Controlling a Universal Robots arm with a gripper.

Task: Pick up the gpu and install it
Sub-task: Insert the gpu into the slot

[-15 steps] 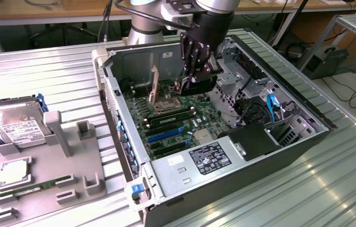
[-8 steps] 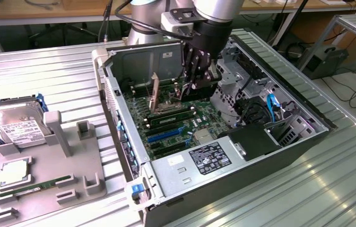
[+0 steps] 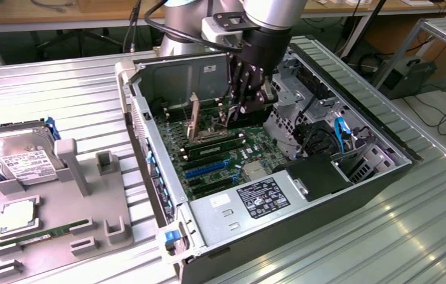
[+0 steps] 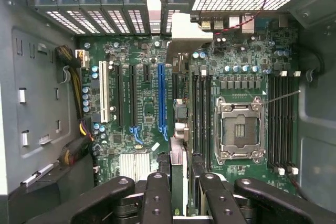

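the black, ribbed gripper (image 3: pixel 243 103) hangs inside the open computer case (image 3: pixel 381 177), a dark sheet-metal box lying on its side on a ribbed, shiny aluminium table (image 3: pixel 412 248). its fingers (image 4: pixel 157 198) are matte black bars with small round screw heads, set narrowly and closed on the gpu (image 4: pixel 179 166), which is seen edge-on in the wrist view as a thin strip with a pale metal end bracket reaching away toward the case's slot openings. in the exterior view the card (image 3: pixel 227 115) stands upright just under the gripper, at about 12 o'clock on the green motherboard (image 3: pixel 215 154), and most of its face is hidden behind the fingers, so its fan cannot be made out. whether its lower edge sits in a slot cannot be told. the motherboard is glossy green, studded with small round capacitors, with a long blue slot (image 4: pixel 161 98), a white slot (image 4: pixel 103 95) and a square silver cpu socket (image 4: pixel 240 129). at 9 o'clock from the case in the exterior view, a grey moulded holder (image 3: pixel 64 207) carries a silver hard drive (image 3: pixel 21 157) with a white label and a narrow green memory stick (image 3: pixel 45 232). the arm's upper body is cut off at the frame's edge.
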